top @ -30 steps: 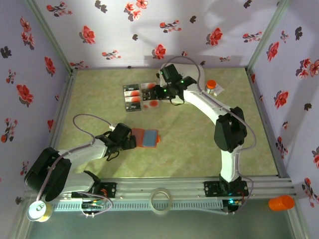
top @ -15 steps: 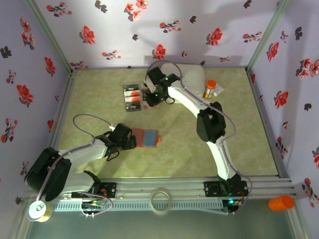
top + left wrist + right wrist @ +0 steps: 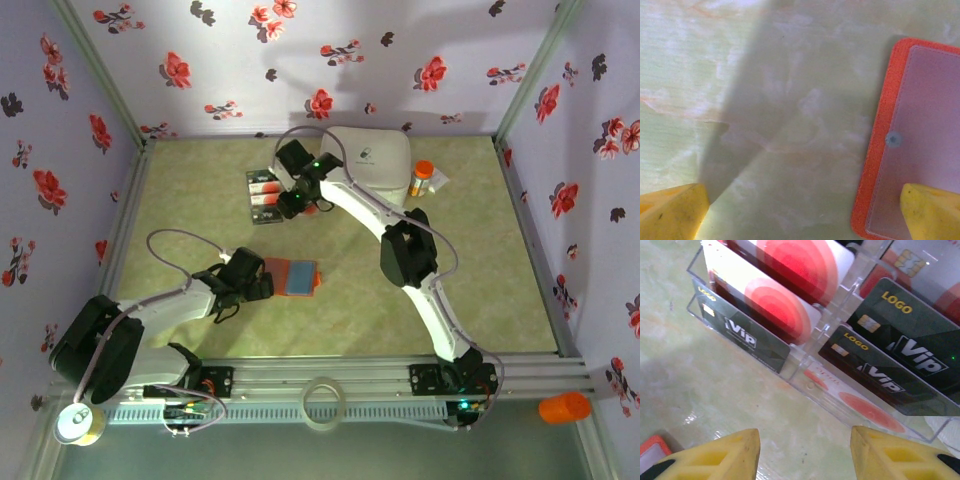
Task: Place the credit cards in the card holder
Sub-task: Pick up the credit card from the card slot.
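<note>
Orange card holder (image 3: 926, 125) edge — open table (image 3: 790, 125) alongside.

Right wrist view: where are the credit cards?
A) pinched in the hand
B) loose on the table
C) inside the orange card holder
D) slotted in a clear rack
D: the credit cards stand in rows in the slots of a clear rack, and the right hand is open just in front of it with nothing between its fingers.
</note>
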`<state>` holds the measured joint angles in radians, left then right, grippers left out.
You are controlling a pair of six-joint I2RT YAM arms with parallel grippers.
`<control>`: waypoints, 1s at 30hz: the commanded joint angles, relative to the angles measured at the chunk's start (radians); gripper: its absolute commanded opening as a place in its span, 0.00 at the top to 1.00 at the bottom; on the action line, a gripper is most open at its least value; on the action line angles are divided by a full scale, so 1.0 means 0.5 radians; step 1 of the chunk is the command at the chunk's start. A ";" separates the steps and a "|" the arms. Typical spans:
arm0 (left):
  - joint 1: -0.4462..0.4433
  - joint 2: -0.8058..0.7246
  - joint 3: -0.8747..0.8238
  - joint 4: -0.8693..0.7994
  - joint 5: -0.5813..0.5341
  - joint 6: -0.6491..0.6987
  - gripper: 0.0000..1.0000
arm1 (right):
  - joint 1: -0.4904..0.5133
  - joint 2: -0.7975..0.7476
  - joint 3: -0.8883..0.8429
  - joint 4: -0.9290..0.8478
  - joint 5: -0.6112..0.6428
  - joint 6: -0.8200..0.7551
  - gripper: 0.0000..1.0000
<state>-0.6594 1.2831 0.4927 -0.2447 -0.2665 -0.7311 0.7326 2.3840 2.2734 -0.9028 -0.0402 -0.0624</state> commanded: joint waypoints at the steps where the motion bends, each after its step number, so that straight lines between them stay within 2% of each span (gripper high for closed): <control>1: -0.005 0.078 -0.053 -0.013 0.055 -0.042 0.00 | -0.014 0.065 0.079 0.029 0.102 -0.055 0.48; 13: -0.011 0.091 -0.052 -0.005 0.082 -0.058 0.00 | -0.026 0.175 0.115 0.096 0.216 -0.109 0.48; 30: -0.032 0.143 -0.037 0.011 0.094 -0.075 0.00 | -0.012 0.212 0.070 0.146 0.413 -0.349 0.49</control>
<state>-0.6708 1.3033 0.4980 -0.2432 -0.2855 -0.7322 0.7246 2.4653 2.2967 -0.8356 0.1333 -0.1947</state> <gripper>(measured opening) 0.997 0.509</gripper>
